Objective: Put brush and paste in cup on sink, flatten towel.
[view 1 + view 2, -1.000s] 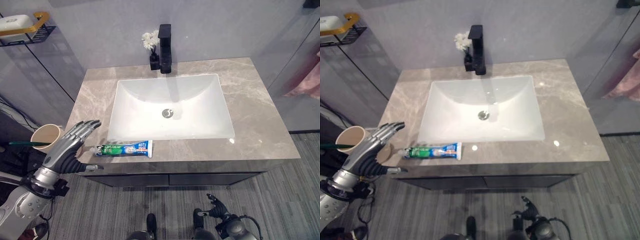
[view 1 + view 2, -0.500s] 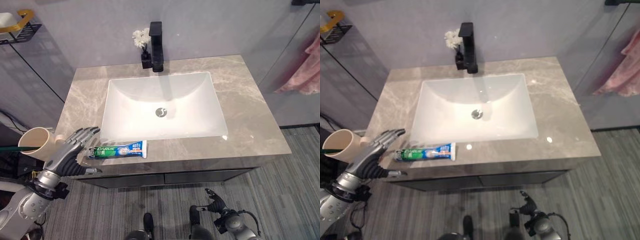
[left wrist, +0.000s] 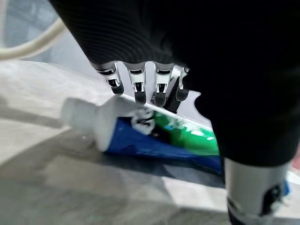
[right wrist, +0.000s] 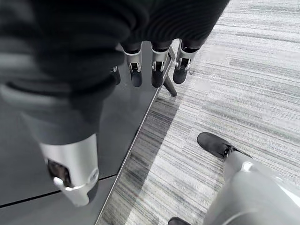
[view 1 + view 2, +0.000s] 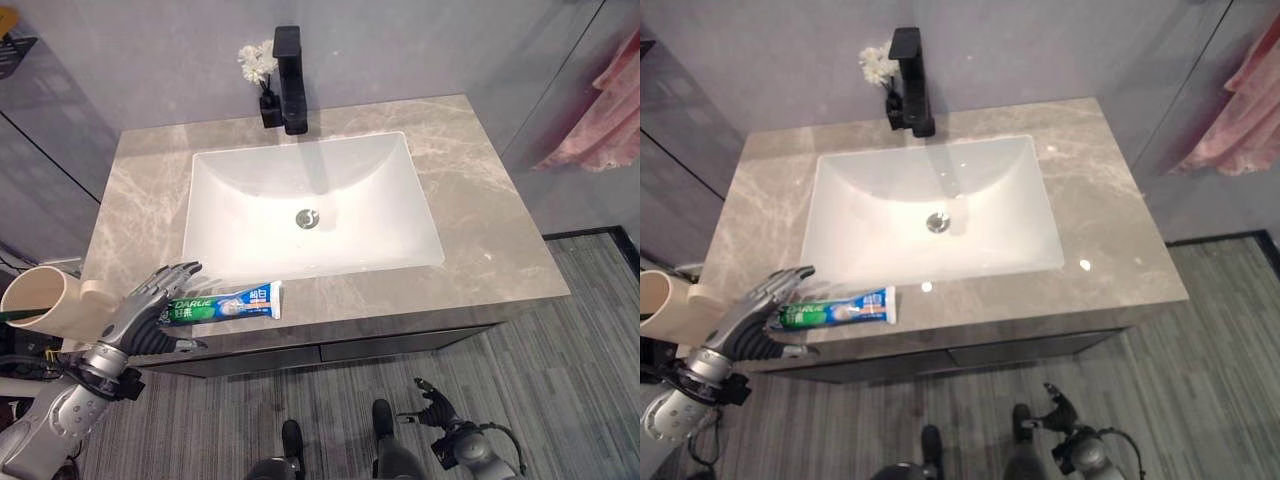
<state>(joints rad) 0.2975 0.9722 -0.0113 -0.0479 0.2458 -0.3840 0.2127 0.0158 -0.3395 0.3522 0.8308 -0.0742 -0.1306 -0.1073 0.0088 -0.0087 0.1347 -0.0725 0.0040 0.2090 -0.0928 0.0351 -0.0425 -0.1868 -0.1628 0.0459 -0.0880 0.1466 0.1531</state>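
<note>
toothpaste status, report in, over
Left hand open, fingers over the toothpaste cap end, not gripped. Right hand idle, low by the floor. Tube flat on counter; cup at counter's left edge. Nothing blocking.

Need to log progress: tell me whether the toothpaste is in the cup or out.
Out. The toothpaste tube lies flat on the counter before the basin, beside the cup, under the left hand.
</note>
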